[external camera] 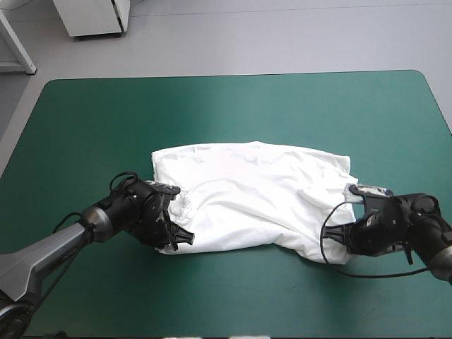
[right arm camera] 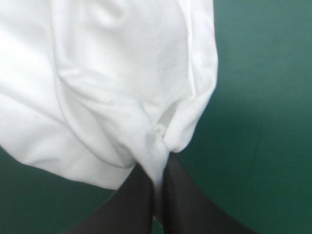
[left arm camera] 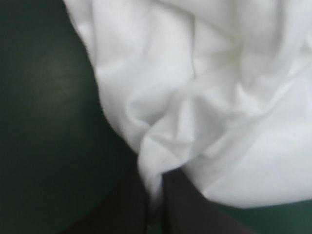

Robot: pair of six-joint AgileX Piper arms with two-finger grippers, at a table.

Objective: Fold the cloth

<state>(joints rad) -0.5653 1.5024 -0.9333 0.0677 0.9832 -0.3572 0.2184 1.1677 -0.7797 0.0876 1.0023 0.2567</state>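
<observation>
**Pinched at both near corners, ready for a fold**

The white T-shirt (external camera: 254,198) lies spread but rumpled at the middle of the teal-green desk (external camera: 233,106). The left claw (left arm camera: 155,197) is clenched on a bunched fold at the shirt's near left corner. The right claw (right arm camera: 157,195) is clenched on the near right corner. Gripping both ends of one edge probably lets the arms lift it evenly and carry it over. No brand, label or writing shows on the cloth.

High view above, behind; both wrist views close on T-shirt (external camera: 254,201)
</observation>
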